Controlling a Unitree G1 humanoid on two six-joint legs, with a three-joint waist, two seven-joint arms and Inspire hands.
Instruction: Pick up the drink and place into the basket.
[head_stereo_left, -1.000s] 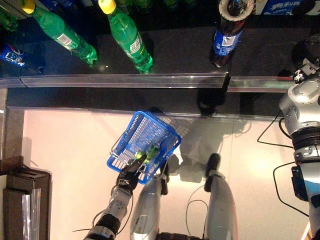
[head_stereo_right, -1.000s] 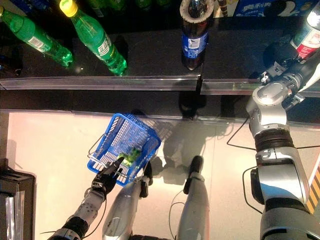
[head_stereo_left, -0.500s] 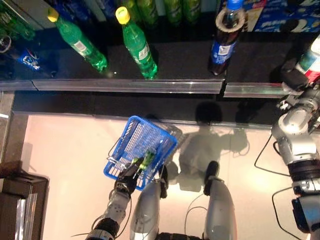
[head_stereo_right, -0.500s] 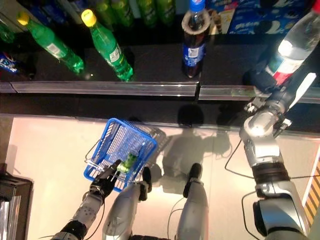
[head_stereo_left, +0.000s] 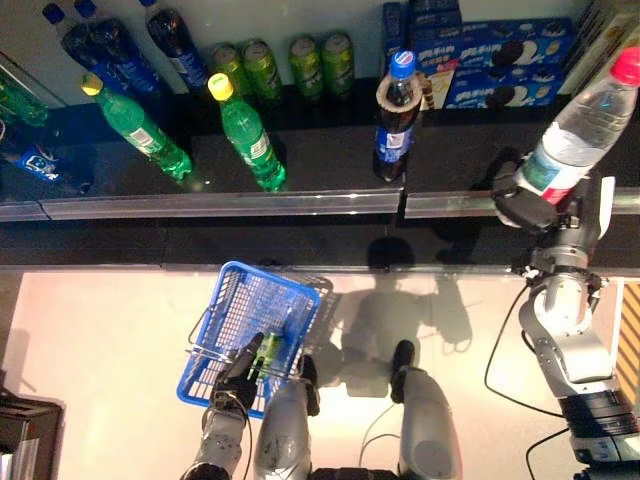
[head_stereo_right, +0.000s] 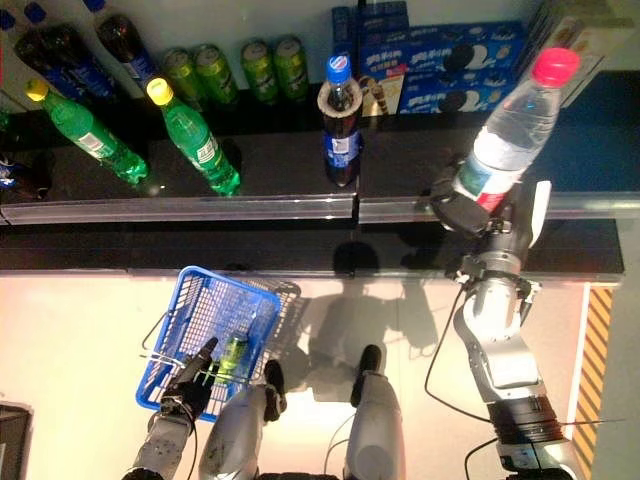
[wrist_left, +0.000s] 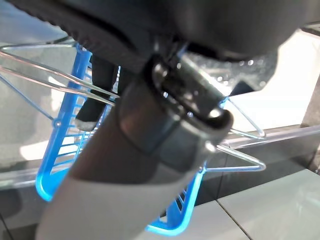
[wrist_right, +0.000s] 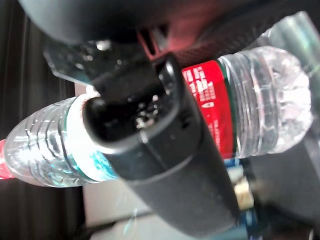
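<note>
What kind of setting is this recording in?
Most likely a shop or mock store: a dark shelf stocked with green soda bottles, cans and blue cookie boxes, plus a blue shopping basket.

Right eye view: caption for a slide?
Right hand grips a clear water bottle above the shelf; left hand holds the blue basket.

Two silver-grey arms of rounded, segmented shells with dark ribbed bands at the joints each end in a dark hand, the right hand and the left hand.
</note>
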